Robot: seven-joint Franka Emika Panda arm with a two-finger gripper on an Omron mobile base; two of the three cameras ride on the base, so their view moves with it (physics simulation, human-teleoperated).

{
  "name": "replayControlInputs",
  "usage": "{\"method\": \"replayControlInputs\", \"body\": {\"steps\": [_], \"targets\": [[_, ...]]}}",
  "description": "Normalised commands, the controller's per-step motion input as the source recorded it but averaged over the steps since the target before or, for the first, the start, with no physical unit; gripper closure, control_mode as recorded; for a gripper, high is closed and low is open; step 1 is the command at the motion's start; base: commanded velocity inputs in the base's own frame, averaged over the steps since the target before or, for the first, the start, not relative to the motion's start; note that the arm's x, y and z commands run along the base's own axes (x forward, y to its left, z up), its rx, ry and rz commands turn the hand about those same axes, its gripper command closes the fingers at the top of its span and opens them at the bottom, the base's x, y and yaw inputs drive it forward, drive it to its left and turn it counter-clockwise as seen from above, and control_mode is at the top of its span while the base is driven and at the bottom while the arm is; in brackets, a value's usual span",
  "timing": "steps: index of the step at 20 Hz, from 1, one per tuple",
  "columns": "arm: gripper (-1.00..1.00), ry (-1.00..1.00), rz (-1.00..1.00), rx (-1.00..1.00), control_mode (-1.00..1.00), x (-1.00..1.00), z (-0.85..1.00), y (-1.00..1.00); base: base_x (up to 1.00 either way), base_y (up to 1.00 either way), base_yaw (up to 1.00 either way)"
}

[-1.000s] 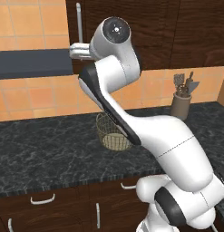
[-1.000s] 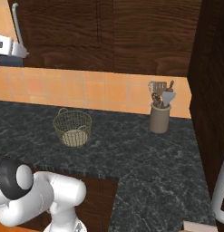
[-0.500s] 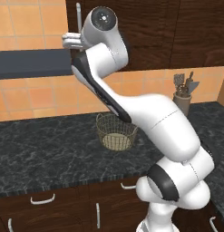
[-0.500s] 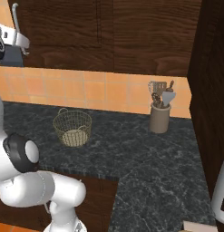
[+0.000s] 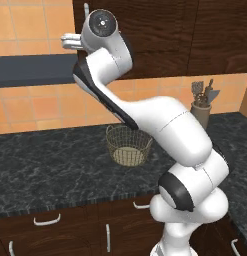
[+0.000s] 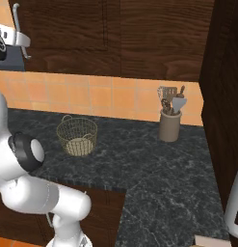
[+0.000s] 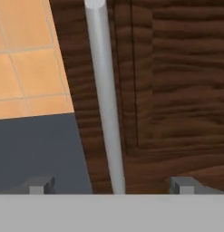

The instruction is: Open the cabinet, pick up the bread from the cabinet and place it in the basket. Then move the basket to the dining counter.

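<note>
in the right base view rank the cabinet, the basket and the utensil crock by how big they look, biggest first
1. cabinet, by far the largest.
2. basket.
3. utensil crock.

The basket looks wider and the crock with its utensils taller, so that ranking is close; the crock stands further back on the counter.

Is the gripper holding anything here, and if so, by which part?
Nothing is held. The gripper is open, its tips either side of the cabinet handle, not closed on it.
</note>
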Motion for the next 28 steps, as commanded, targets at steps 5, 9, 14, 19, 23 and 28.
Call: {"method": "replayControlInputs", "body": {"steps": [5,9,14,19,23,28], "targets": [[-1.00,0.00,0.00,0.00,-1.00,0.34,0.00,0.00,0.00,0.00,0.00],[-1.00,0.00,0.00,0.00,-1.00,0.51,0.00,0.01,0.00,0.00,0.00],[-1.00,0.00,0.00,0.00,-1.00,0.52,0.00,0.00,0.00,0.00,0.00],[-1.00,-0.01,0.00,0.00,-1.00,0.29,-0.04,0.09,0.00,0.00,0.00],[1.00,-0.16,0.00,0.00,-1.00,0.01,-0.48,0.03,0.00,0.00,0.00],[1.00,-0.29,0.00,0.00,-1.00,0.09,-0.60,-0.02,0.00,0.00,0.00]]}}
